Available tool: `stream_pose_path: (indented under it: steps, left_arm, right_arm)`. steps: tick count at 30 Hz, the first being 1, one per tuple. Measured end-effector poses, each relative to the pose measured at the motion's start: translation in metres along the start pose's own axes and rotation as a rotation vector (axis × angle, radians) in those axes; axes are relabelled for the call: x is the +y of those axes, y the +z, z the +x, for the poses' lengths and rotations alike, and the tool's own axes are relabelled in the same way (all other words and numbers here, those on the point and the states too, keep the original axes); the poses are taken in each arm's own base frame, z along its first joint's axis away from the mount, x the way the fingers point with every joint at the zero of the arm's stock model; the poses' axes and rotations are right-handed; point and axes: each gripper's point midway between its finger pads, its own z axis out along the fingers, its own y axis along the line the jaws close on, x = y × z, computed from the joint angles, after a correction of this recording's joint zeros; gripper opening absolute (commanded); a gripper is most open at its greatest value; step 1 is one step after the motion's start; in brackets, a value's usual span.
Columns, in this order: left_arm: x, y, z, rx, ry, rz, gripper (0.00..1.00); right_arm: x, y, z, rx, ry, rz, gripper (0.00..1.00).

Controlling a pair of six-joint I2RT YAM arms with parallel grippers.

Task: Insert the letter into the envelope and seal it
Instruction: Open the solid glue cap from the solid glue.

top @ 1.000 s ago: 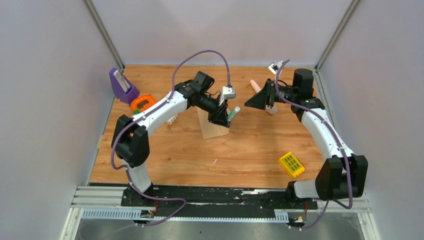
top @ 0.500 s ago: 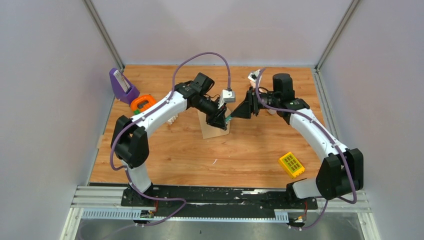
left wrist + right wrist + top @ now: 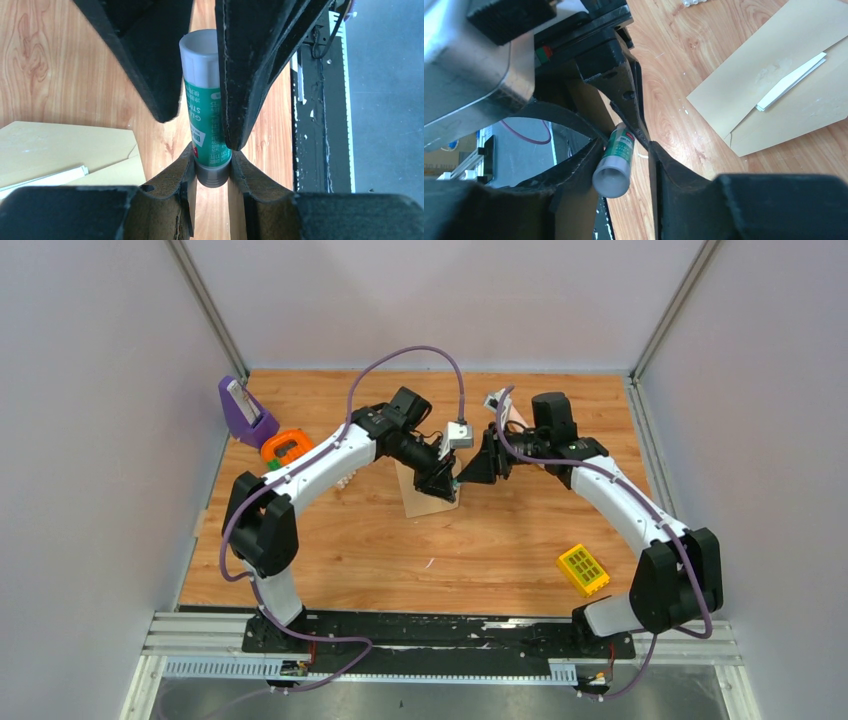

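Left gripper (image 3: 212, 162) is clamped on the dark base of a glue stick (image 3: 204, 110); right gripper (image 3: 624, 150) straddles its white cap, jaws apart, a gap on one side; beneath them the envelope (image 3: 769, 55) lies flat on the table (image 3: 500, 540), the letter (image 3: 791, 82) poking from its mouth.

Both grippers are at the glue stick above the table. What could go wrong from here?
1. The right gripper straddles the white cap of the green-labelled glue stick off-centre, with a gap on one side. Closing may tilt the stick in the left gripper, which pinches only its dark base.
2. The pale paper letter pokes out of the tan kraft envelope. Glue might smear it, or the flap might seal badly.
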Motion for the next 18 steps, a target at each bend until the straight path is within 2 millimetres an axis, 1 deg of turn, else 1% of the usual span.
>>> stream_pose_path:
  steps: [3, 4, 5, 7, 8, 9, 10, 12, 16, 18]
  left_arm:
    - [0.002, -0.001, 0.001, 0.005, 0.001, -0.011, 0.09]
    - [0.002, -0.001, 0.001, 0.008, 0.0, -0.014, 0.09]
    - [0.002, -0.001, 0.002, 0.009, -0.002, -0.013, 0.1]
    - [0.003, -0.001, 0.002, 0.01, -0.001, -0.016, 0.22]
    - [0.003, -0.001, 0.002, 0.01, -0.001, -0.016, 0.41]
    - [0.003, -0.001, 0.002, 0.01, -0.002, -0.016, 0.49]
    - [0.003, -0.001, 0.002, 0.01, 0.001, -0.016, 0.66]
    - [0.003, -0.001, 0.001, 0.008, 0.014, -0.017, 0.82]
    - [-0.001, -0.005, 0.001, 0.001, 0.034, -0.025, 0.98]
    - [-0.003, -0.013, -0.001, -0.014, 0.041, -0.042, 1.0]
  right_arm:
    - [0.001, -0.001, 0.001, 0.005, -0.002, -0.003, 0.22]
    - [0.002, -0.001, 0.002, 0.007, -0.005, -0.005, 0.18]
    - [0.001, 0.0, 0.002, 0.007, -0.014, -0.004, 0.11]
    - [0.001, -0.001, 0.002, 0.008, -0.023, -0.006, 0.0]
    - [0.001, -0.001, 0.002, 0.008, -0.028, -0.007, 0.0]
    - [0.001, 0.0, 0.002, 0.008, -0.03, -0.009, 0.0]
    - [0.002, -0.001, 0.002, 0.008, -0.032, -0.01, 0.0]
    - [0.002, -0.001, 0.003, 0.01, -0.032, -0.01, 0.0]
    - [0.001, -0.003, 0.004, 0.014, -0.021, -0.004, 0.0]
    - [-0.001, -0.009, 0.002, 0.002, -0.007, 0.007, 0.0]
